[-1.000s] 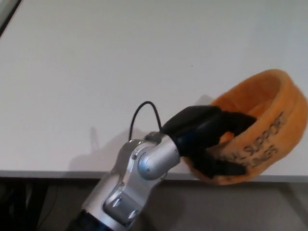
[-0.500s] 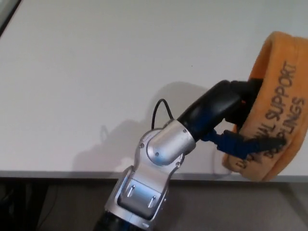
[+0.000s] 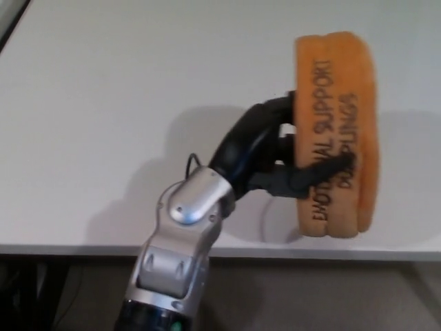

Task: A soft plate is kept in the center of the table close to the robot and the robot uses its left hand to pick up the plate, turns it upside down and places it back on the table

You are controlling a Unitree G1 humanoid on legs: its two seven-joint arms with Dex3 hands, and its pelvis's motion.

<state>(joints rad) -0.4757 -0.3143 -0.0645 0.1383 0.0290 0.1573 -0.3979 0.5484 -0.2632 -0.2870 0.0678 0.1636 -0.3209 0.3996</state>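
Note:
The soft orange plate (image 3: 335, 134) with black lettering hangs above the white table (image 3: 124, 103), turned on edge so its rim faces me. My left hand (image 3: 272, 155) is shut on the plate's left side, one black finger (image 3: 313, 176) lying across the lettering. The silver wrist and forearm rise from the lower middle of the view. My right hand does not show.
The table's near edge (image 3: 83, 248) runs across the bottom of the view, with dark floor below it. A dark strip shows at the top left corner.
My left hand has lifted the plate up and to the left, rolling it from lying tilted near the table edge to standing on edge.

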